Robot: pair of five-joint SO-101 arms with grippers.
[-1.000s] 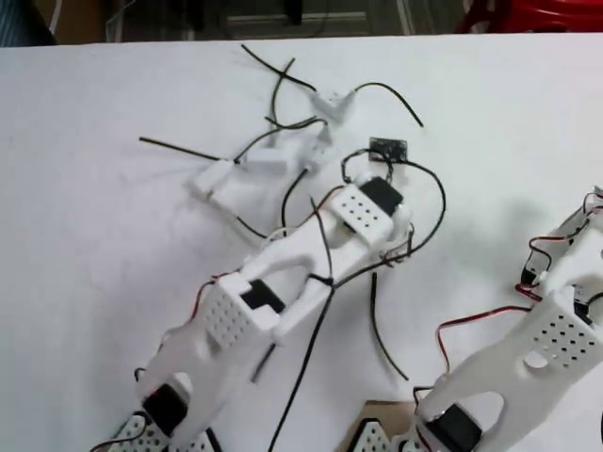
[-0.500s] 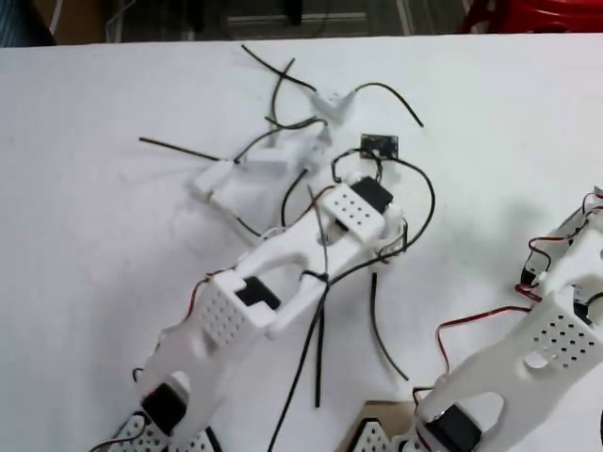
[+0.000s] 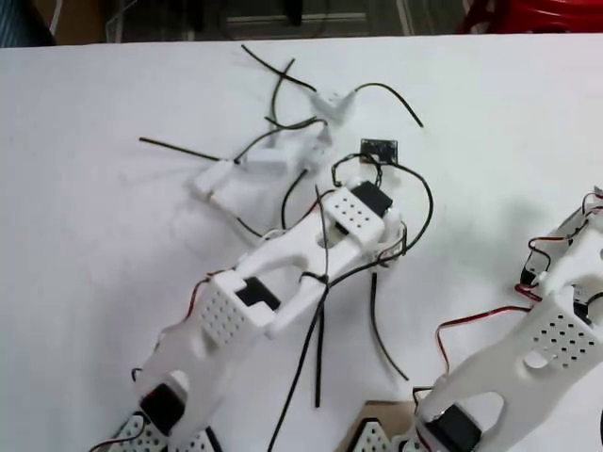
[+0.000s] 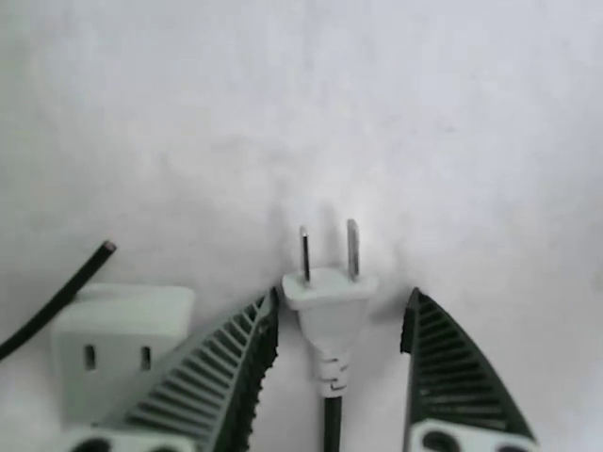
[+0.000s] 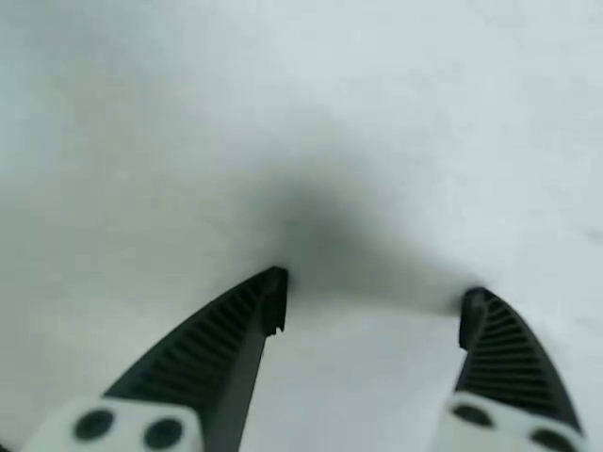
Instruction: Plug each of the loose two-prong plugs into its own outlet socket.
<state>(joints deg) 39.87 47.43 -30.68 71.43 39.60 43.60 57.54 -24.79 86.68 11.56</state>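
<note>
The left gripper (image 4: 342, 303) is spread around the white two-prong plug (image 4: 328, 288), low centre of the wrist frame, perhaps brushing it. I judge it light, rigid and slick: pinch the ribbed body behind the flange. The outlet socket (image 4: 118, 331) lies lower left.

Plain white flat table (image 3: 85, 245) all over.
Small moulded two-prong plug (image 4: 326, 290): white body, silvery metal prongs, black cord.
Square plastic outlet socket block (image 4: 111, 331): white, with two dark slots.
On the left end effector (image 4: 343, 303), black fingers (image 4: 236, 377) with fine ribbing along the inner faces; pale mounts.
On the right end effector (image 5: 375, 290), the same black ribbed fingers (image 5: 221, 353); white bases with dark round holes.
Jointed plastic left arm (image 3: 283, 252) and right arm (image 3: 513, 363): white shells, panels patterned with a grid of small dots, black motor blocks, red and black wires.
Thin loose cords (image 3: 375, 311) on the table: black.
Small rectangular circuit board (image 3: 379, 148): dark, near black.
</note>
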